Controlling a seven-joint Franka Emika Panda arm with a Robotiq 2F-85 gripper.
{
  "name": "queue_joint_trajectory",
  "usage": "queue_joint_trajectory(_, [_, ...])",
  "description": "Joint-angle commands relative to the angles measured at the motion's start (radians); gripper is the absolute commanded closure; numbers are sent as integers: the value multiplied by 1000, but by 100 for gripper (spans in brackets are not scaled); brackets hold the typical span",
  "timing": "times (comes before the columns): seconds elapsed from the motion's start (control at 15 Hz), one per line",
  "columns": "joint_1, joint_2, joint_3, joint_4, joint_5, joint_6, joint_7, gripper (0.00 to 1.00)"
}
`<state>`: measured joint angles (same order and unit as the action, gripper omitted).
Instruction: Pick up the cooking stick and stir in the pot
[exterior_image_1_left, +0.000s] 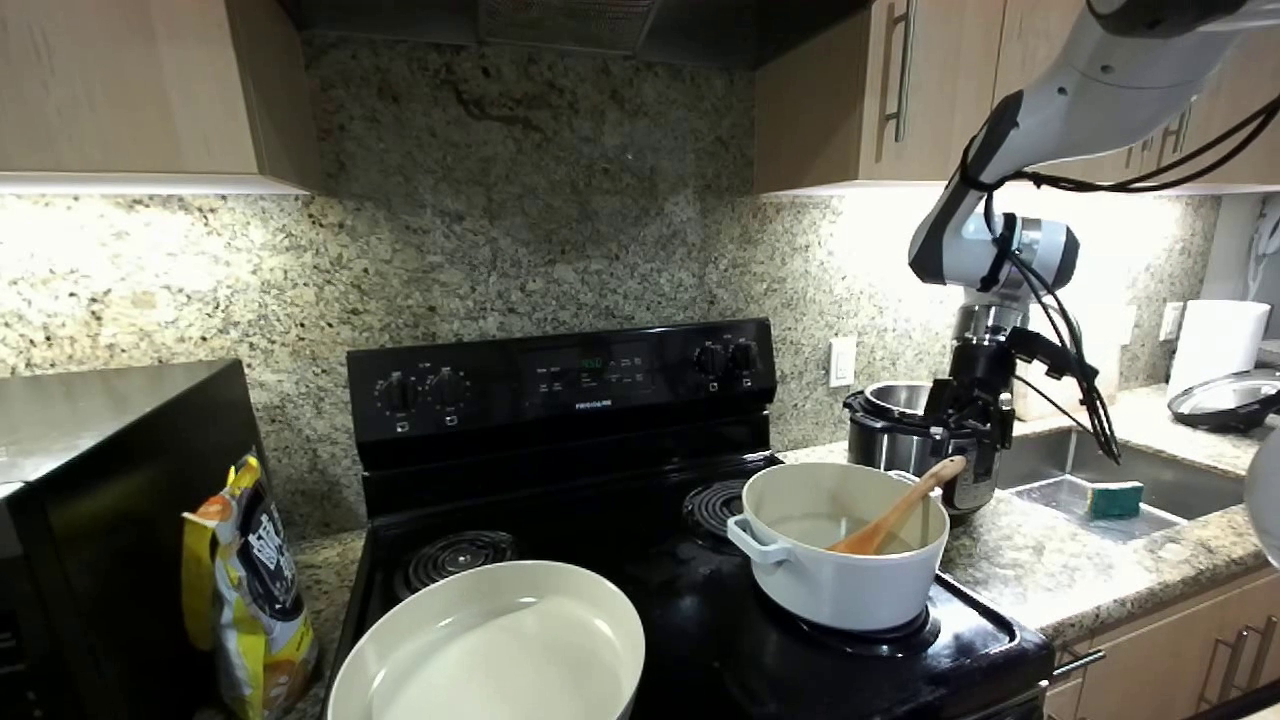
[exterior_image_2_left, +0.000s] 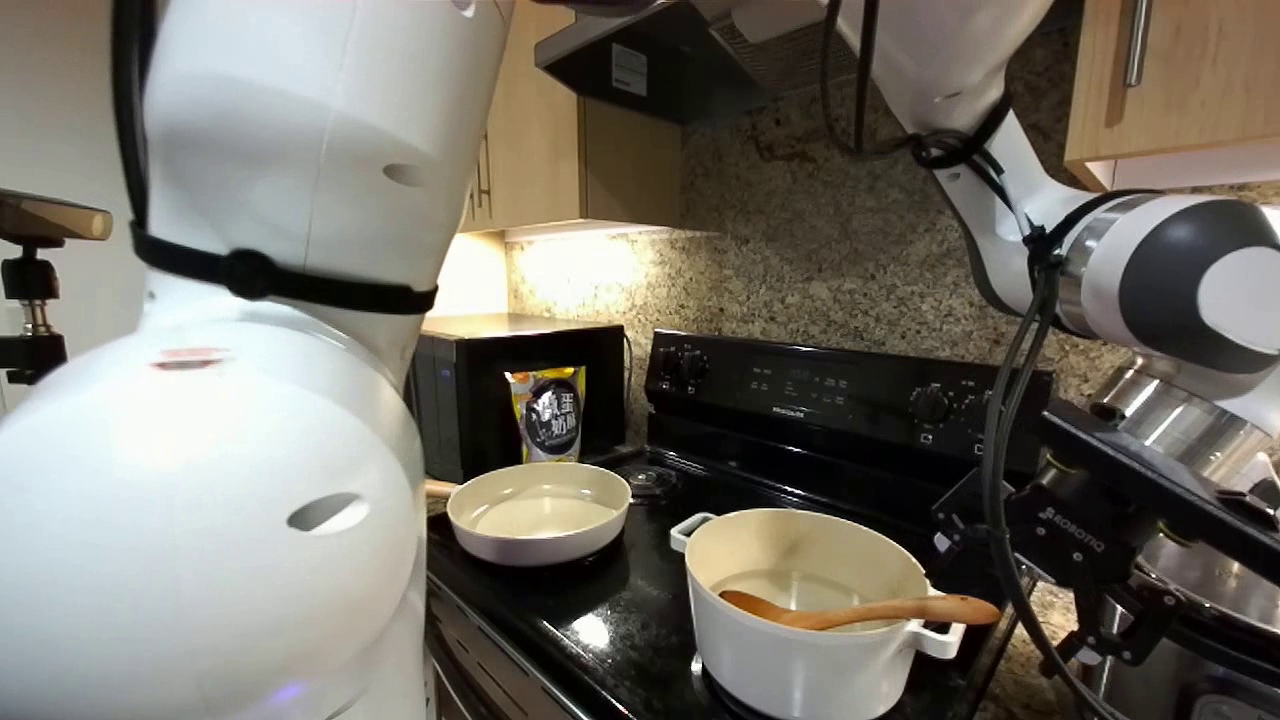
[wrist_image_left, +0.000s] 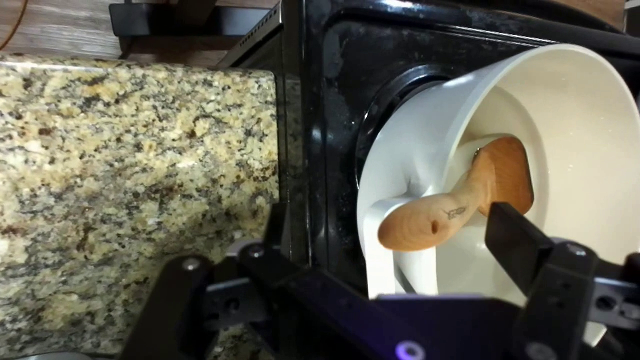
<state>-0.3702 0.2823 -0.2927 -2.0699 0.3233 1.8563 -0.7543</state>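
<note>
Stick (wrist_image_left: 466, 196) in pot (wrist_image_left: 580, 160) w/ upper end nr spread claw (wrist_image_left: 389, 220), ungripped.

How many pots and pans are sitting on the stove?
2. On the stove, the white pot, with a wooden spoon resting in it, is on the side nearer the sink. The shallow pan is on the side nearer the yellow bag.
</note>
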Motion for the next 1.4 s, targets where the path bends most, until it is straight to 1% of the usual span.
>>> queue_joint_trajectory(0.0, [-32, 52, 45, 50, 29, -47, -53, 0])
queue_joint_trajectory(0.4, [-28, 75, 97, 86, 19, -53, -65, 0])
queue_joint_trajectory(0.67, [-30, 44, 100, 38, 19, -19, -80, 0])
queue_joint_trajectory(1.07, [-57, 22, 94, -46, 55, 13, -157, 0])
queue_joint_trajectory(1.13, [-61, 24, 94, -48, 69, 9, -168, 2])
queue_joint_trajectory(1.2, [-65, 26, 94, -48, 83, 2, -176, 27])
queue_joint_trajectory(1.27, [-68, 28, 95, -46, 97, -4, -187, 27])
queue_joint_trajectory(1.33, [-68, 30, 95, -39, 108, -8, -189, 33])
